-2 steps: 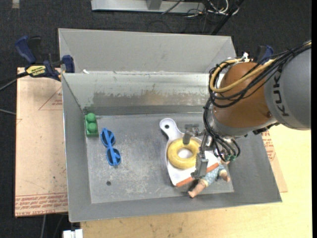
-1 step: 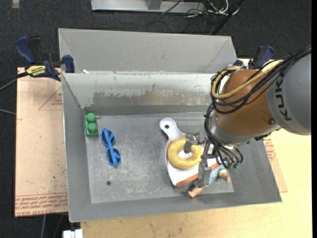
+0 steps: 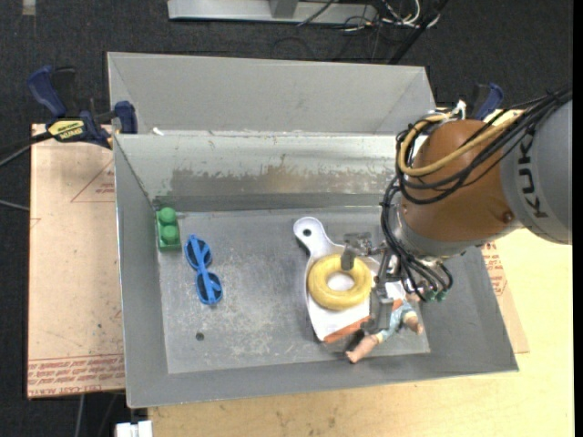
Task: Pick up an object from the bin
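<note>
One small clutter of things lies under your gripper (image 3: 387, 320), in the near right part of the bin (image 3: 264, 340). Nearest to it is a pinkish stub (image 3: 362, 347), short and round-ended, lying flat on the floor just to the near left of the gripper's tip. Beside the stub, a little further left, an orange piece (image 3: 339, 335) rests at the near edge of a white paddle-shaped board (image 3: 318, 320). Some teal and orange bits sit right at the gripper's tip, but you cannot tell what they are, nor whether they touch it.

You cannot tell how far the gripper is open: the wrist hardware and dark cables (image 3: 407, 276) crowd the tip. You also cannot see anything clearly gripped in it.

The white board lies flat with its holed handle pointing to the far left. A yellow ring (image 3: 321, 285) lies on top of it, covering much of its middle, just left of the gripper.

Well apart from all this, towards the left of the bin, you have blue toy sunglasses (image 3: 202, 269) lying flat on the floor. A green block (image 3: 168, 228) stands beyond them, in the far left corner against the wall.

Your arm (image 3: 547, 185) comes in from the right, above the bin's right wall, with its orange cover (image 3: 455, 185) wrapped in black cable loops.
</note>
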Action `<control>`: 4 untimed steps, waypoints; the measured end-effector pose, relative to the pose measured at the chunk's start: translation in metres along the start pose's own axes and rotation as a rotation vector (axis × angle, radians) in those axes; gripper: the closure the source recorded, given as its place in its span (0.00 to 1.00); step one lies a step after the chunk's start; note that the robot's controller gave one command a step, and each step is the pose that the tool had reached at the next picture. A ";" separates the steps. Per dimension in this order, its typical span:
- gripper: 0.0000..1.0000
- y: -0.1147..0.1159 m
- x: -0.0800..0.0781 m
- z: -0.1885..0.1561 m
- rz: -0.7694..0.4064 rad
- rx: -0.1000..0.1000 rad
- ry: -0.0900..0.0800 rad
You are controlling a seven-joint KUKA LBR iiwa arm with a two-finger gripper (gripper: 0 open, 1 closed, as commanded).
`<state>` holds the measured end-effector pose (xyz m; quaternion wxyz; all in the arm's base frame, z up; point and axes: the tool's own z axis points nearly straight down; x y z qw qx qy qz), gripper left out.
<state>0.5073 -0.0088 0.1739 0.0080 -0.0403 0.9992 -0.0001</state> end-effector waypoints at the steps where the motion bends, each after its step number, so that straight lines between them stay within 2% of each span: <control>1: 0.00 -0.004 0.007 0.061 -0.044 -0.003 0.017; 2: 1.00 -0.006 0.014 0.098 -0.104 -0.005 0.001; 3: 1.00 -0.006 0.014 0.098 -0.104 -0.005 0.001; 4: 1.00 -0.018 0.003 -0.080 -0.031 -0.004 -0.008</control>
